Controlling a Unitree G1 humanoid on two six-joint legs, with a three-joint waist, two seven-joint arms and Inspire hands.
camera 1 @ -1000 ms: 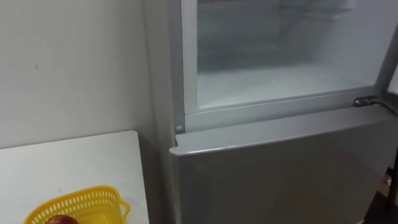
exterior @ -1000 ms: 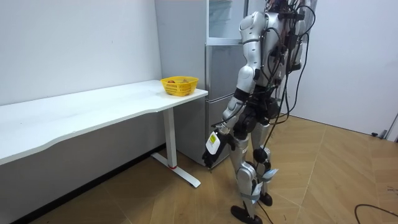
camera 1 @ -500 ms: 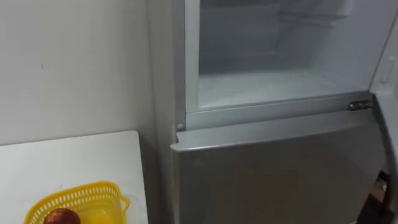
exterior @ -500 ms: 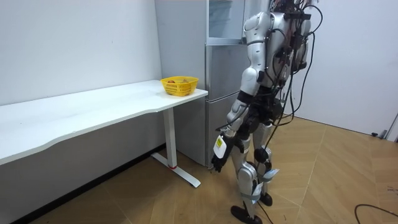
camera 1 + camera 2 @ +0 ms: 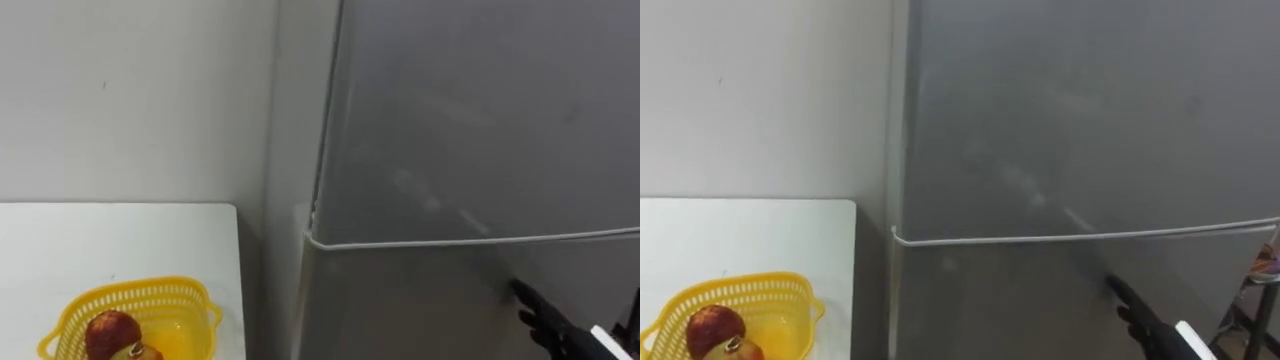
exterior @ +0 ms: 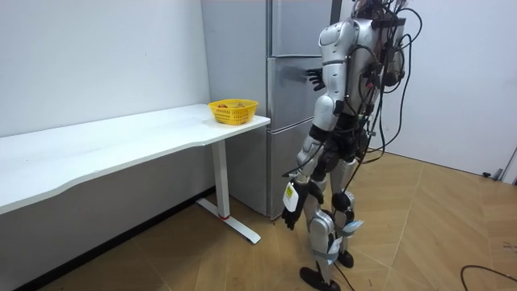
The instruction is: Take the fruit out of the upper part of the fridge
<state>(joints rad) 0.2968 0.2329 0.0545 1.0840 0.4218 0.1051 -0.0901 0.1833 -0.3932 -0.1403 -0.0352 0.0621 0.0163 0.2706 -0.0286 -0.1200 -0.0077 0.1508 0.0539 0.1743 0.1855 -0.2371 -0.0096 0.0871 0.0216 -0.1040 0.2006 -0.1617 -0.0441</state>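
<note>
The grey fridge's upper door (image 5: pixel 480 120) is closed, and a thin seam divides it from the lower door (image 5: pixel 420 300). My right hand (image 5: pixel 548 322) comes in from the lower right with straight dark fingers, open, close to the lower door's front just under the seam. In the room view that right hand (image 6: pixel 313 78) rests against the fridge front (image 6: pixel 287 48) at chest height. My left hand (image 6: pixel 290 215) hangs relaxed and open beside my thigh, holding nothing. I stand right in front of the fridge.
A yellow basket (image 5: pixel 150 305) sits on the white table's (image 5: pixel 120 240) near corner, left of the fridge, holding a red apple (image 5: pixel 110 330) and yellowish fruit. The white wall (image 5: pixel 130 100) rises behind the table. Wooden floor (image 6: pixel 420 234) stretches behind me.
The upper fridge door, open a second ago with its white interior showing, is now shut. My right hand has risen to the fridge front. The eye view has shifted.
</note>
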